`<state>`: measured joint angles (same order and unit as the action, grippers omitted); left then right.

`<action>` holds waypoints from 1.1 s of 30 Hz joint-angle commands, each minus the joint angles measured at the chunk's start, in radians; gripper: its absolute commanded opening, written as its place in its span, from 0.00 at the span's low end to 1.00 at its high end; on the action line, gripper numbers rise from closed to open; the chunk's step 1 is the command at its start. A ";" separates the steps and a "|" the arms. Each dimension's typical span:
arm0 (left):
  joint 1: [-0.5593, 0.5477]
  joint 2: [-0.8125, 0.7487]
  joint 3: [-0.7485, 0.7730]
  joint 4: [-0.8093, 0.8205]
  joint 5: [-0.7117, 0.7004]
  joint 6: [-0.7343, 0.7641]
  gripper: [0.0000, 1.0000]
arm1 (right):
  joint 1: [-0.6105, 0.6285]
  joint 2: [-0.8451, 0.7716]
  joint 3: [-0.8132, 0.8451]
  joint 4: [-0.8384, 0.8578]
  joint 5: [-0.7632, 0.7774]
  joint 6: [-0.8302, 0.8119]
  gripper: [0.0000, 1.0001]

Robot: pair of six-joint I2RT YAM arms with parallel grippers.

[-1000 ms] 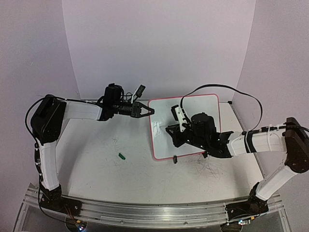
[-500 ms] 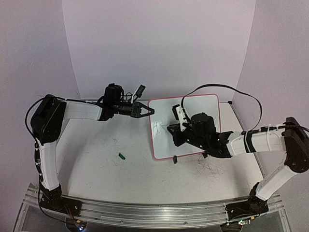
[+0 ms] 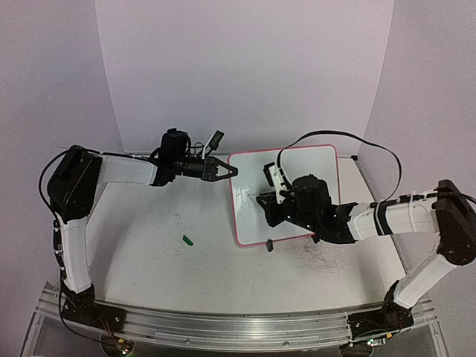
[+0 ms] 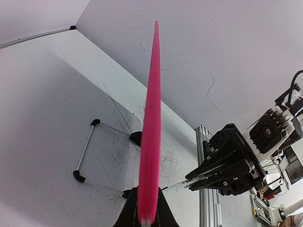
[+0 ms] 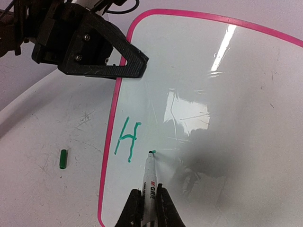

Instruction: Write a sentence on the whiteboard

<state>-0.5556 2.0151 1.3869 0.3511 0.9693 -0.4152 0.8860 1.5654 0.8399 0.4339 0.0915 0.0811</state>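
Site: robotics lab test cell. You work inside a curved lilac backdrop (image 3: 245,67), on a scuffed white tabletop (image 3: 149,253). Your near edge carries an aluminium mounting rail (image 3: 238,323); a loose black cable (image 3: 349,135) loops overhead.

- Whiteboard (image 5: 227,118): glossy white face, bright pink rim, pale streaks of glare.
- Lettering (image 5: 127,141): green strokes forming an "H", plus a small green mark at the marker's tip.
- Marker (image 5: 150,182): white barrel, dark tip, red and black print.
- Cap (image 5: 63,159): plain green.
- Worktop (image 3: 149,253): scuffed white, crossed by thin grey scribbles.
- Left fingers (image 5: 94,52) and right fingers (image 5: 132,213): matt black.
- Left arm (image 3: 74,245) and right arm (image 3: 401,216): white links, black joints.
- Stand (image 4: 85,149): silver wire, black corner pieces.
- Backdrop (image 3: 245,74): plain pale lilac.
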 commanded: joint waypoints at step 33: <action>-0.027 0.011 0.013 0.008 0.003 -0.003 0.00 | -0.004 -0.002 0.018 -0.040 0.030 0.001 0.00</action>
<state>-0.5556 2.0151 1.3869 0.3511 0.9691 -0.4156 0.8871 1.5764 0.8474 0.3992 0.0420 0.0795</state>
